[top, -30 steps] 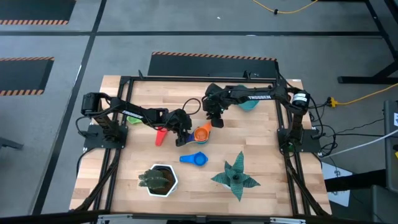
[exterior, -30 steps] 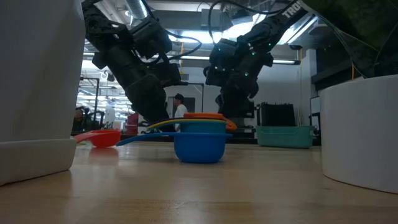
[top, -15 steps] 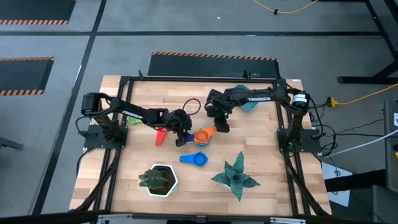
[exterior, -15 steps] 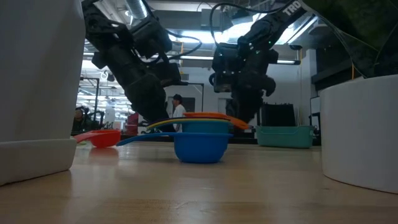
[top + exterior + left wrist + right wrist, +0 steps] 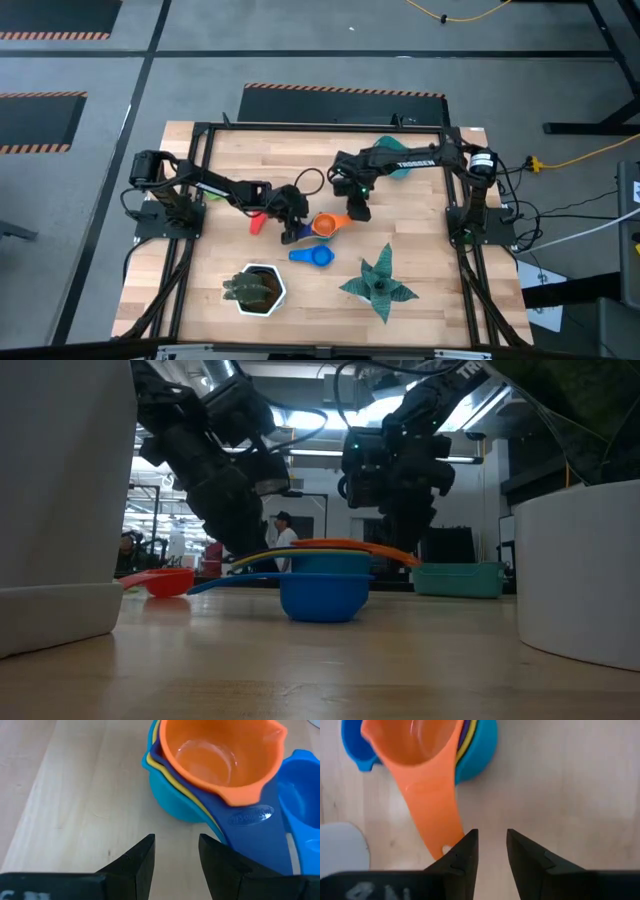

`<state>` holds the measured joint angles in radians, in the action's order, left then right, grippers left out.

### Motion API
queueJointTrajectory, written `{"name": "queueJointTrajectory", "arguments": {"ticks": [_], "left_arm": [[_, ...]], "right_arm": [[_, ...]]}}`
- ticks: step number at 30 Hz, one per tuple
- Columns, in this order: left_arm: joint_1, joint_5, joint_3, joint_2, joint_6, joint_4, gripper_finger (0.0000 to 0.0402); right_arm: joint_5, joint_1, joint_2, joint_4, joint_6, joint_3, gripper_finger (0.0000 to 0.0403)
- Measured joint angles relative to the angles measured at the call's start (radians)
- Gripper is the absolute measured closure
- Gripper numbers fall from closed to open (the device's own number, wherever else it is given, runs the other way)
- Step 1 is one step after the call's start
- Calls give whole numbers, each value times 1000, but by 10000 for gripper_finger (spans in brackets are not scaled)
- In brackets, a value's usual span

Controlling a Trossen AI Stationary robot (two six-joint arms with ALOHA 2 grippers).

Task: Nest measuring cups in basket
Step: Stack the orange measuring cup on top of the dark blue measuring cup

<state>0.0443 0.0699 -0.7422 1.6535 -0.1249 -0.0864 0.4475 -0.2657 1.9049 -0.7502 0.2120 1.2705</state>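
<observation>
A stack of nested measuring cups [image 5: 324, 225] stands mid-table: orange [image 5: 220, 757] on top, then dark blue, yellow and light blue. Its orange handle [image 5: 432, 805] points toward the table's right. A loose blue cup [image 5: 312, 256] lies nearer the front edge and a red cup [image 5: 258, 220] to the left. My left gripper [image 5: 176, 852] is open and low just left of the stack [image 5: 290, 228], touching nothing. My right gripper [image 5: 492, 850] is open, pointing down at the handle's free end [image 5: 357, 208]. The teal basket [image 5: 402, 168] stands at the far right, partly under my right arm. My right gripper stands with the outer side of one finger [image 5: 462, 855] right beside the free end of the orange cup's handle [image 5: 444, 849], coming from above. Whether finger and handle touch, I cannot tell. Nothing is between the fingers.
A white hexagonal pot with a dark plant [image 5: 260, 290] stands at the front left and a green star-shaped plant [image 5: 380, 285] at the front right. A green cup [image 5: 213, 190] lies under my left arm. Black frame rails border the table.
My right gripper has moved toward the near edge and down, to the orange handle's end. The orange cup's handle has swung out toward the table's right while the stack has shifted a little toward the near edge. My left gripper has shifted a little toward the near edge.
</observation>
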Motion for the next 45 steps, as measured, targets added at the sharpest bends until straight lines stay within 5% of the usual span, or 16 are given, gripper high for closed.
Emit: {"name": "queueJointTrajectory", "arguments": {"ticks": [17,26,45], "left_arm": [[-24,-1,0,0,-57,0,256],[-34,-1,0,0,-58,-4,256],[-36,8,0,0,-79,-31,256]], "right_arm": [[1,132,0,-51,-59,-1,297],[0,196,-1,63,-59,-1,297],[-47,182,-1,199,-60,-2,297]]}}
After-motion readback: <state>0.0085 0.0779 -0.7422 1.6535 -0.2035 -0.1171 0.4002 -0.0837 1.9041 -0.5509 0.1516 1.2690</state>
